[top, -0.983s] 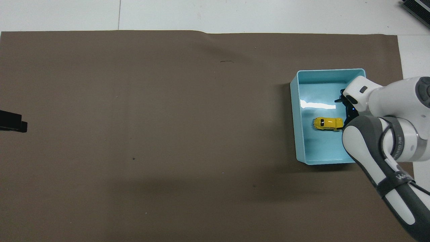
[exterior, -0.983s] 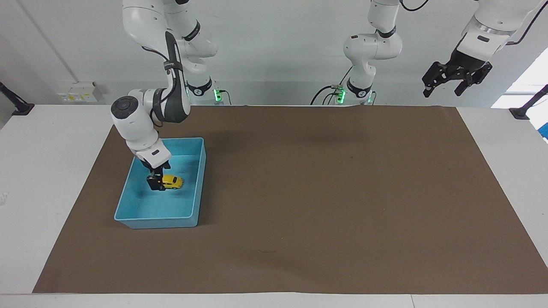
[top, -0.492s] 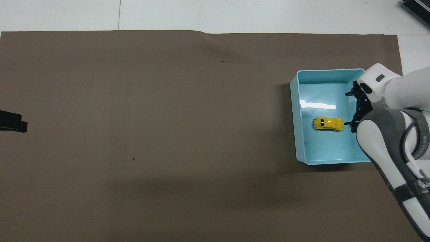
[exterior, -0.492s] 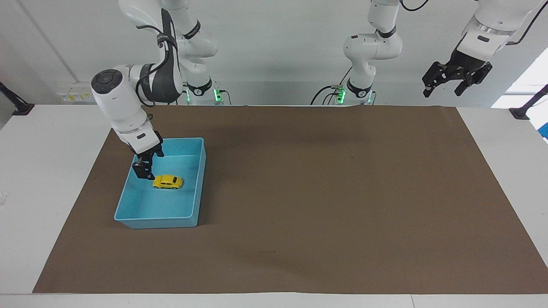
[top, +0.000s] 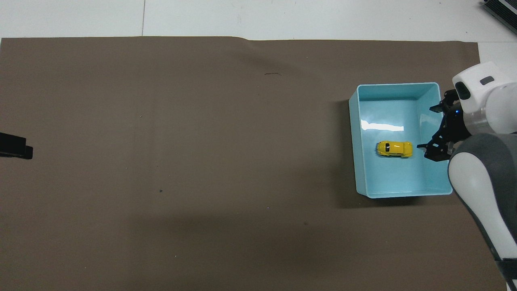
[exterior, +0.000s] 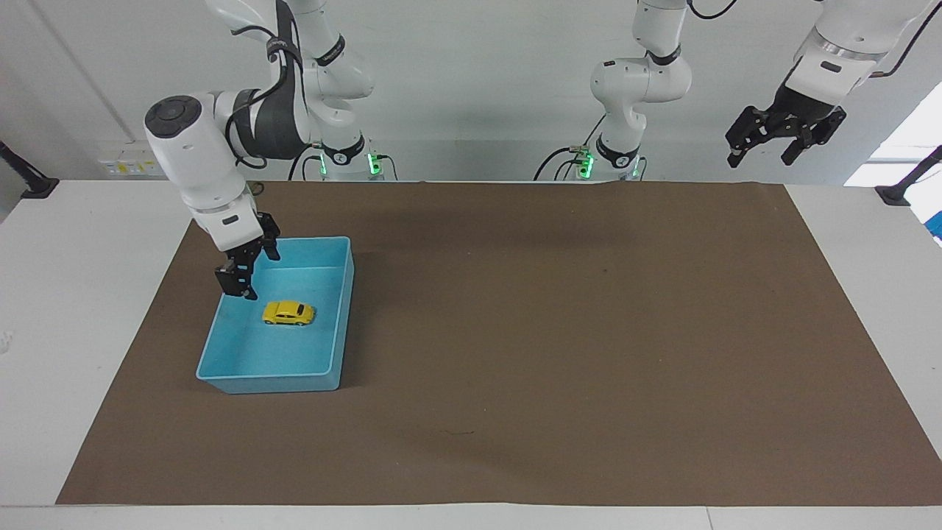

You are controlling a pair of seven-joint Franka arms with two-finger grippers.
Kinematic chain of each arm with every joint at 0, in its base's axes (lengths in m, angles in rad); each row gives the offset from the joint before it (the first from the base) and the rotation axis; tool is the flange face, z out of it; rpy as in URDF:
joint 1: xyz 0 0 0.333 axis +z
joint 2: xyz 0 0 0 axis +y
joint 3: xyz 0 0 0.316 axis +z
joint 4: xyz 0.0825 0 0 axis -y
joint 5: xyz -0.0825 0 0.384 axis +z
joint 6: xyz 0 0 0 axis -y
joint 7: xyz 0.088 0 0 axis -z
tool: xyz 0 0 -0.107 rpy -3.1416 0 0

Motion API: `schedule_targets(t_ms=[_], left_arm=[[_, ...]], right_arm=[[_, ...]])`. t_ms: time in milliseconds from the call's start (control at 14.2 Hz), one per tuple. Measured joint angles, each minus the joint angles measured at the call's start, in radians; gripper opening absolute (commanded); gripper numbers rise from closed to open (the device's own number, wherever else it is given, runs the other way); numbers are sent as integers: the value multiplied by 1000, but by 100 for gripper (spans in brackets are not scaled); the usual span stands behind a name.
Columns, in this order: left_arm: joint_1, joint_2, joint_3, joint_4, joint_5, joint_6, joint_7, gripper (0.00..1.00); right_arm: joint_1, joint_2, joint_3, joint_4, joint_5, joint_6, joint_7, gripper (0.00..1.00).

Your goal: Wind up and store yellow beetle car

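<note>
You see the yellow beetle car [exterior: 288, 313] on its wheels on the floor of the light blue bin [exterior: 335, 324], about in the middle of it; nothing touches the car; its length runs along the table from one arm's end toward the other. The bin stands on the brown mat [exterior: 559, 331], toward the right arm's end of the table; the mat covers most of the white table [exterior: 81, 309].

The right gripper [exterior: 237, 283] hangs over the bin, at the wall that is toward the right arm's end of the table; it is above the rim and high above the car, off to its side; its fingers stand apart and hold nothing. In the overhead view you find the same gripper [top: 434, 150] at the edge of the bin [top: 355, 161], with the car [top: 394, 148] seemingly close to its tips; the white and grey right arm comes in from the bottom corner of that view.

The left gripper [exterior: 765, 143] waits high in the air, over the left arm's end of the table and well apart from the bin; its fingers are spread and empty; in the overhead view only a dark tip [top: 16, 146] of it shows at the edge.
</note>
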Motion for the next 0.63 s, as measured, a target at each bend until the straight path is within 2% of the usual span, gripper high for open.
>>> schedule_targets(t_ms=[281, 632], left_arm=[[0, 0, 0, 0, 0, 0, 0, 100], [0, 0, 0, 0, 0, 0, 0, 100]], right_arm=[[0, -15, 10, 12, 5, -32, 231, 100], [0, -85, 10, 17, 7, -121, 604, 100]])
